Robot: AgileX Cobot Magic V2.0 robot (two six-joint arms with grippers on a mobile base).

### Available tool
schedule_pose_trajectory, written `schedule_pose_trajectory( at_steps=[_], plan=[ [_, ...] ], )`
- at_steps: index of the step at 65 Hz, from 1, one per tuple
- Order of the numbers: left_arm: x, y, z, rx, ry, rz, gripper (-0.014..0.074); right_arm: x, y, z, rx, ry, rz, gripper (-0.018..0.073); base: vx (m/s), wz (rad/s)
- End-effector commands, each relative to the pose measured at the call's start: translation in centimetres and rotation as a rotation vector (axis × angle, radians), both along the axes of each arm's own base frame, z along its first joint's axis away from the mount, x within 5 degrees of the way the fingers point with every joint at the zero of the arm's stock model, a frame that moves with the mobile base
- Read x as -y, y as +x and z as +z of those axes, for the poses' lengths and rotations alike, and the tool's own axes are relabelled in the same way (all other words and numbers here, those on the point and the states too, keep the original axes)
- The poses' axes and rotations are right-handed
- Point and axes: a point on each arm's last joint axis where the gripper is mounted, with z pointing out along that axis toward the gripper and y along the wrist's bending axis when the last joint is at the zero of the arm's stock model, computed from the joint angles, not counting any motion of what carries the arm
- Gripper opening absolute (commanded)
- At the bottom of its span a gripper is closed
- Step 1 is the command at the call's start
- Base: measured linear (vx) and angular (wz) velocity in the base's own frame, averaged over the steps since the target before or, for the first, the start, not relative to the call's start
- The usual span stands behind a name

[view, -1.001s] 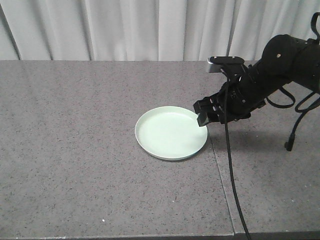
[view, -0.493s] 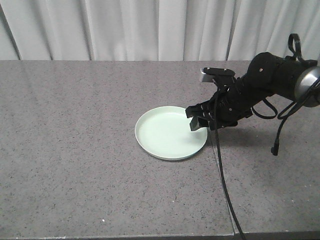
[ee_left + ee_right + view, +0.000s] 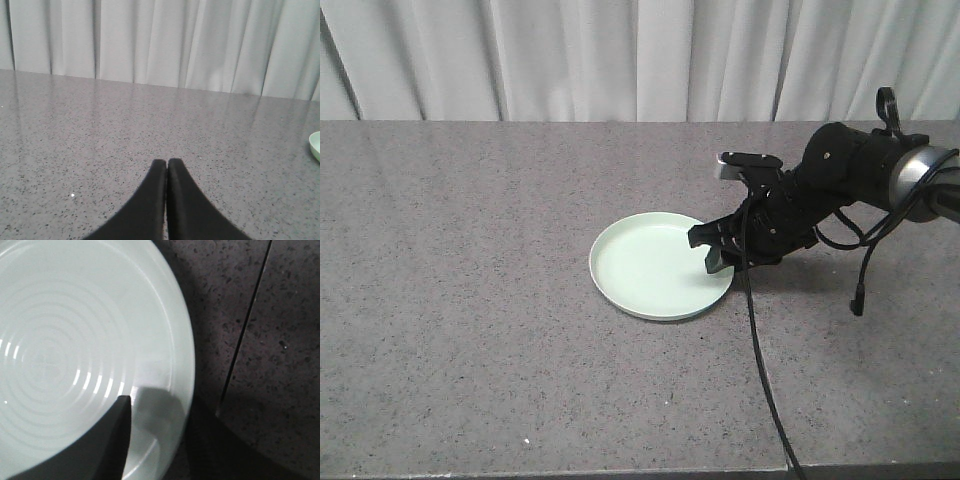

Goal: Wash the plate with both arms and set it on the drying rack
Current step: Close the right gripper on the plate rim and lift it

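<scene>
A grey speckled counter fills the scene, with a white curtain behind it. The black right arm reaches down to a pale green plate lying flat. The right pincer is spread, straddling the plate's rim, one finger inside and one outside. The left pincer is pressed together, with the plate's edge far to its right.

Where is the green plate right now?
In the front view, the plate lies flat on the grey table, its right-hand rim between the open fingers of the right gripper.
</scene>
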Motion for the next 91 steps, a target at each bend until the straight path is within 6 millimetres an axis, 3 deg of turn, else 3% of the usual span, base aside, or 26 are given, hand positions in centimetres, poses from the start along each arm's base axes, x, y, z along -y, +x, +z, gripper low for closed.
schedule_pose_trajectory(
  at_steps=[1, 17, 28, 39, 60, 75, 91],
  plan=[
    [0.0, -0.3, 1.8, 0.12, -0.005, 0.002, -0.0006, -0.1, 0.2, 2.8, 0.092, 0.029, -0.007, 0.0174, 0.0, 0.0],
    [0.0, -0.3, 1.8, 0.12, -0.005, 0.002, -0.0006, 0.0, 0.3, 2.8, 0.096, 0.031, -0.011, -0.001, 0.0, 0.0],
    [0.0, -0.3, 1.8, 0.12, -0.005, 0.002, -0.0006, 0.0, 0.0, 4.0, 0.12, 0.059, -0.021, -0.0008, 0.0, 0.0],
    [0.0, -0.3, 1.8, 0.12, -0.005, 0.002, -0.0006, -0.1, -1.0, 6.9, 0.174, 0.112, -0.032, -0.0008, 0.0, 0.0],
    [0.0, -0.3, 1.8, 0.12, -0.005, 0.002, -0.0006, -0.2, -4.4, 11.7, 0.147, 0.2, 0.02, -0.0008, 0.0, 0.0],
    [0.0, -0.3, 1.8, 0.12, -0.005, 0.002, -0.0006, -0.4, -6.2, 12.3, 0.119, 0.202, 0.054, -0.0008, 0.0, 0.0],
    [0.0, -0.3, 1.8, 0.12, -0.005, 0.002, -0.0006, -1.7, -10.6, 11.9, 0.144, 0.193, 0.108, -0.0008, 0.0, 0.0]
  ],
)
